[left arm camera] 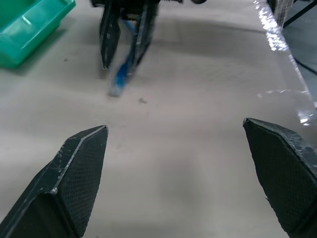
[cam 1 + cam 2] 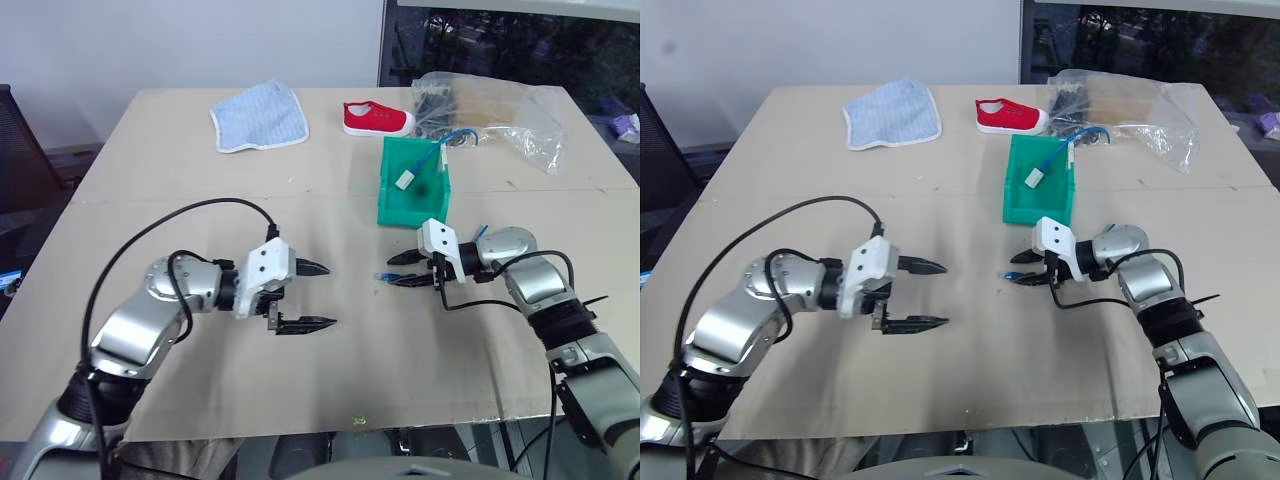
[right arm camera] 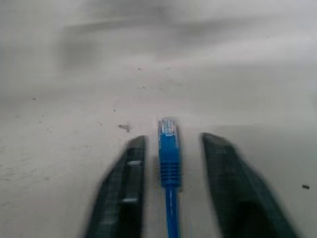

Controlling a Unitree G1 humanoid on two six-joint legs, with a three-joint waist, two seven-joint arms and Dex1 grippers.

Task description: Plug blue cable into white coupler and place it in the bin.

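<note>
Bright, even light with soft shadows; the right wrist view is motion-blurred.

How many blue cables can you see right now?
2. One blue cable lies between the right claw fingers; a second cord with a white block hangs into the green bin. More may be hidden.

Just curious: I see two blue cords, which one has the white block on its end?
The blue cord in the green bin; the other cord, between the right pincer's fingers, has none.

Standing in front of a plain pale wall [image 2: 200,40]: a beige counter [image 2: 200,160]. Showing behind its far right corner: a dark window [image 2: 500,40]. Sitting at the left edge: dark furniture [image 2: 20,150].
</note>
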